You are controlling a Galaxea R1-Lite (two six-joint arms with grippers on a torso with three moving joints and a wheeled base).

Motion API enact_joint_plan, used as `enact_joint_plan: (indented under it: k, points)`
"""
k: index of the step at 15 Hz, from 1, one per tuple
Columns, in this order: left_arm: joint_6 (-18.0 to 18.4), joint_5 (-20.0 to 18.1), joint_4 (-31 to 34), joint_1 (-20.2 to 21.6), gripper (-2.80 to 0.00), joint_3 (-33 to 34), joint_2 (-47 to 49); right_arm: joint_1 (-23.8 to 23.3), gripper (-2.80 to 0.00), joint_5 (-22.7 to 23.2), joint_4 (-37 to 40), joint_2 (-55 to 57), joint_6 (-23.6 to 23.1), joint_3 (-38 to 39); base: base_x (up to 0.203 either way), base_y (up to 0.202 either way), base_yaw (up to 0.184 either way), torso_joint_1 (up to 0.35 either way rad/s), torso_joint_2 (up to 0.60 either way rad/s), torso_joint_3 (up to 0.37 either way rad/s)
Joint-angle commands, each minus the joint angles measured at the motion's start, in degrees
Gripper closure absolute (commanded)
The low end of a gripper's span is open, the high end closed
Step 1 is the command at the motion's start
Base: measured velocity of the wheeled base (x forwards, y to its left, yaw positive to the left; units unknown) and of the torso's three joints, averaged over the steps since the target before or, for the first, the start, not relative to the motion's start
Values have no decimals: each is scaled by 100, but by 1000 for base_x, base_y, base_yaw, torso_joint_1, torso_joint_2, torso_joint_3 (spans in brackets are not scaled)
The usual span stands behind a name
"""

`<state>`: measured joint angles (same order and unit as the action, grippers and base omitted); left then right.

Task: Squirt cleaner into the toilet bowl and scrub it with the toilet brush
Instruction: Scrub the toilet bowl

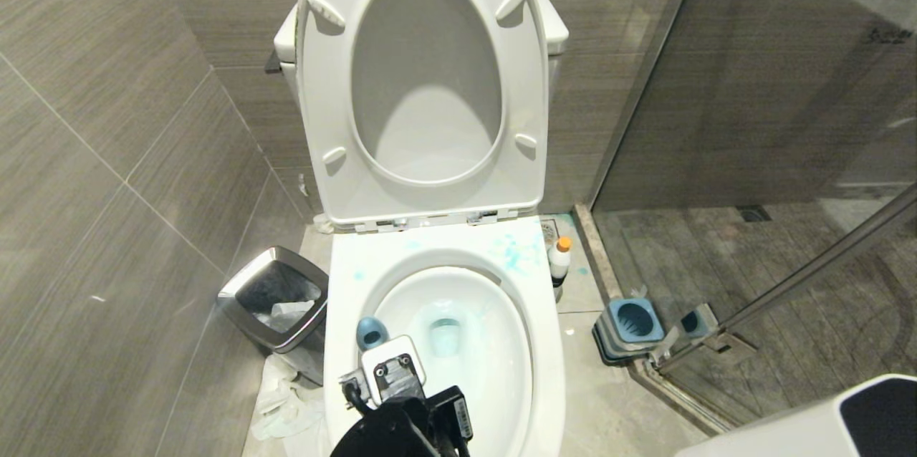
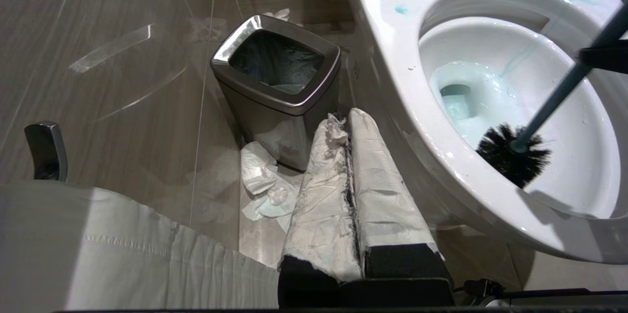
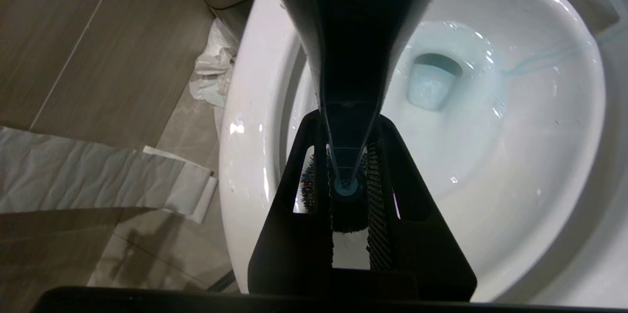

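The toilet brush (image 2: 549,107) slants down into the toilet bowl (image 2: 392,58), its long slim slate-blue handle running from high at the near side of the bowl to a round head of stiff black bristles that rests against the glossy inner wall close to the front rim, short of the drain. The right gripper (image 3: 351,190) has its black jaws closed on the handle, one on each side, and its arm reaches over the front of the bowl in the head view. The bowl is smooth white ceramic, oval, with pale blue-teal water pooled at the drain and teal splashes on the flat back rim; the seat and lid stand raised. The cleaner (image 1: 560,258), a small white bottle with an orange cap, stands upright on the floor just beside the toilet's right side. The left gripper (image 2: 351,175) hangs off the bowl's left side, its paper-wrapped jaws pressed together and holding nothing, near a steel-rimmed square bin (image 2: 274,87) and crumpled tissue (image 2: 265,185). A ribbed blue-grey brush holder (image 1: 630,324) sits by the glass door.
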<state>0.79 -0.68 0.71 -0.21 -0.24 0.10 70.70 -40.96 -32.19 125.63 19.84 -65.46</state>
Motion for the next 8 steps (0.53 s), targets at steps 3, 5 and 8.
enact_joint_plan:
  k: [3,5,8]
  points:
    - [0,-2,0,-6,0,-2,8,15,0,-146,-67,-777,260,1015,0,0,0,0,0,0]
    - [0,7,0,-6,0,-2,8,-38,0,-182,-68,-1034,321,1367,0,0,0,0,0,0]
    - [0,-2,0,-5,0,-2,8,-253,0,-208,-68,-1305,377,1659,0,0,0,0,0,0]
